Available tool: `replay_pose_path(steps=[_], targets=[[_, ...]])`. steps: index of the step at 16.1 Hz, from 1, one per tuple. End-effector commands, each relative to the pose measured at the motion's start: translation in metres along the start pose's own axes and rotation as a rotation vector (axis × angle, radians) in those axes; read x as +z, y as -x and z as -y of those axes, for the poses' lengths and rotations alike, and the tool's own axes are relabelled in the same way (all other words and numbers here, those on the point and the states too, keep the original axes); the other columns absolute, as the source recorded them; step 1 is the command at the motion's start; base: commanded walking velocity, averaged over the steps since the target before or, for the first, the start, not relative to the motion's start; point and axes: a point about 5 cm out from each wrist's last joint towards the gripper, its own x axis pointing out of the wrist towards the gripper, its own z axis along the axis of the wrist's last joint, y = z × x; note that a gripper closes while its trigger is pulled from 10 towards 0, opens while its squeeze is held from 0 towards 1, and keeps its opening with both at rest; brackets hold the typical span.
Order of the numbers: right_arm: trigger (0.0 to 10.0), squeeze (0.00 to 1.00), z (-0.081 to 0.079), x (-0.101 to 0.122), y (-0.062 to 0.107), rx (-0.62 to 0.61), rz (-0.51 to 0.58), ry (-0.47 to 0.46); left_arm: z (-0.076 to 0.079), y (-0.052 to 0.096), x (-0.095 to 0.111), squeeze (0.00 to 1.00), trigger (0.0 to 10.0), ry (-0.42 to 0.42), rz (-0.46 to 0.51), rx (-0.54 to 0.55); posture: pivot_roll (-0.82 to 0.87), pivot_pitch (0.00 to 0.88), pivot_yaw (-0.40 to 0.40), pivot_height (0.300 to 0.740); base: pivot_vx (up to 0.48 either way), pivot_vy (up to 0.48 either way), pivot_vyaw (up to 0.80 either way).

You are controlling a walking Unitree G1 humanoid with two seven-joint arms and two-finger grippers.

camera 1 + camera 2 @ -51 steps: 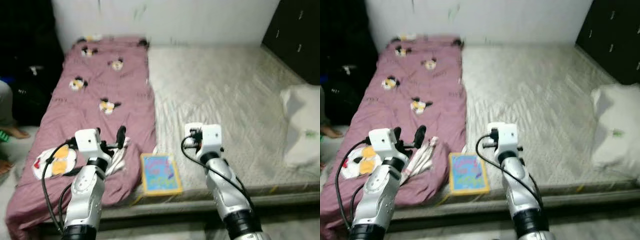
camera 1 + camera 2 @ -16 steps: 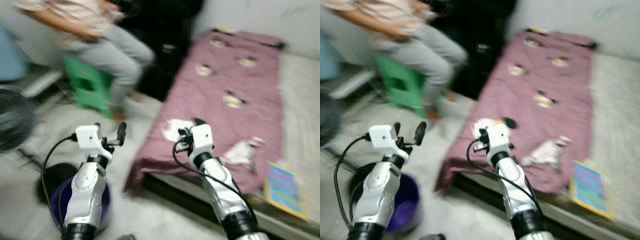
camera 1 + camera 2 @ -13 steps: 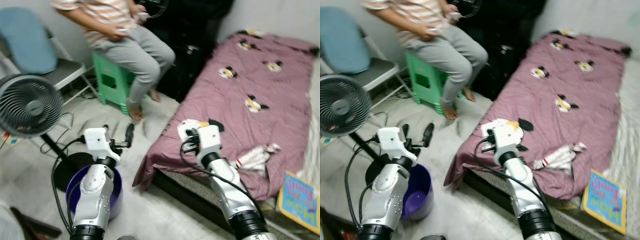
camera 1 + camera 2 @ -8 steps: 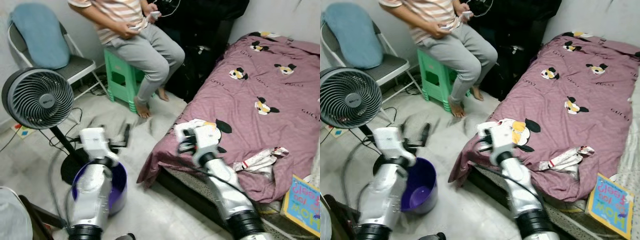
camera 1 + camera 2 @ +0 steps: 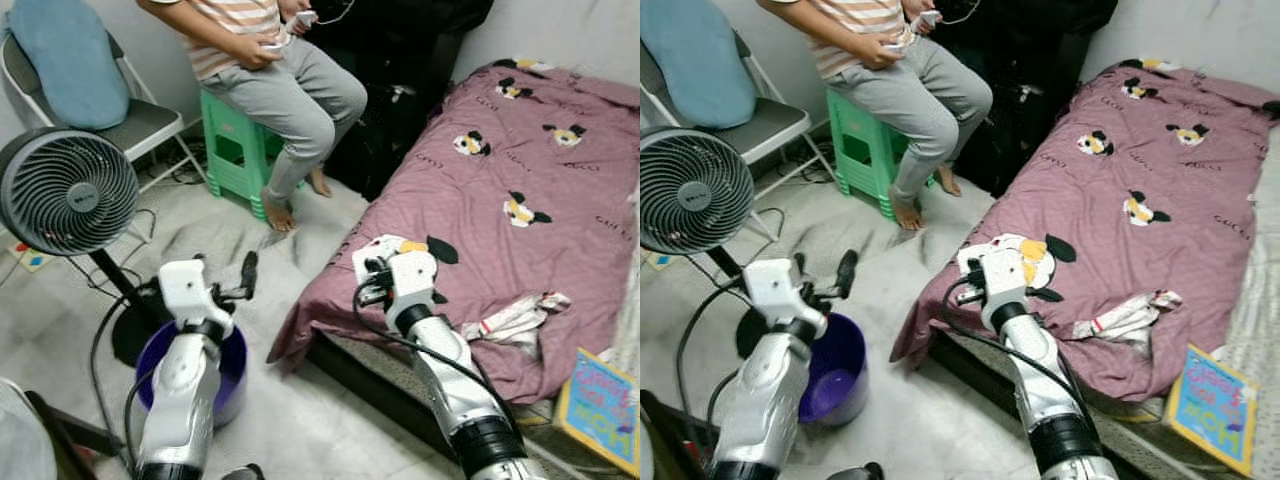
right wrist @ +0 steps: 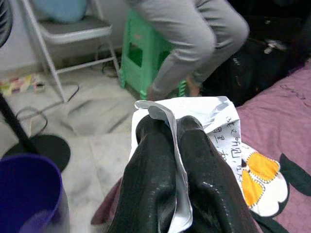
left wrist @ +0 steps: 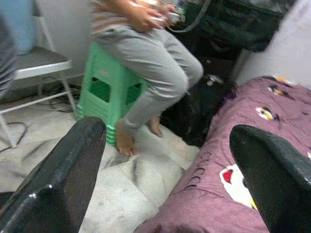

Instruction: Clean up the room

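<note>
1. Turning away from the bed has swung my view round since the earlier frames; the purple bin (image 5: 222,372) now sits on the floor under my left arm, with the fan (image 5: 66,192) just beside it, and a person (image 5: 268,70) sits on a green stool (image 5: 233,157) beyond.
2. My right end effector (image 6: 170,145) is pressed together on a piece of white paper (image 6: 201,111), which wraps over and between the fingers; it hangs above the near corner of the pink blanket (image 5: 520,160), not yet over the bin.
3. My left end effector (image 7: 167,160) is spread wide and carries nothing; it hovers above the bin's far rim.
4. To do this step well, I judge I should keep the pinch firm while I swing the right arm leftward across the gap of floor; the paper is light and floppy (it could slip out or catch on the blanket edge).
5. I should release only once the fingers are squarely over the bin's mouth, low enough that the paper cannot drift past the rim.
6. A crumpled white cloth and a picture book (image 5: 601,408) remain on the bed for later trips; the person's feet are near my path, so I should move slowly.
</note>
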Motion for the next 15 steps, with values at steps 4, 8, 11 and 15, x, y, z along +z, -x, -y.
replay_pose_path(steps=[4,8,11,15], targets=[[10.0,0.0,-0.015,0.004,-0.011,0.097,-0.003,0.012,-0.018,0.016,0.0,0.0,10.0,0.007,0.017,0.119,0.1,0.058,-0.119,0.74,0.0,0.0,0.0],[10.0,0.0,-0.02,0.005,-0.01,0.121,0.015,0.017,-0.016,0.013,-0.002,0.0,10.0,0.02,-0.005,0.109,0.06,0.067,-0.087,0.74,0.0,0.0,0.1],[10.0,0.0,-0.016,0.004,-0.007,0.101,0.02,0.024,-0.009,0.006,-0.002,0.0,10.0,0.022,-0.014,0.065,0.03,0.072,-0.076,0.74,0.0,0.0,0.8],[10.0,0.0,-0.012,0.003,-0.006,0.075,0.023,0.017,-0.004,-0.002,0.0,0.0,10.0,0.03,-0.017,0.035,0.01,0.077,-0.053,0.74,0.0,0.0,0.8]])
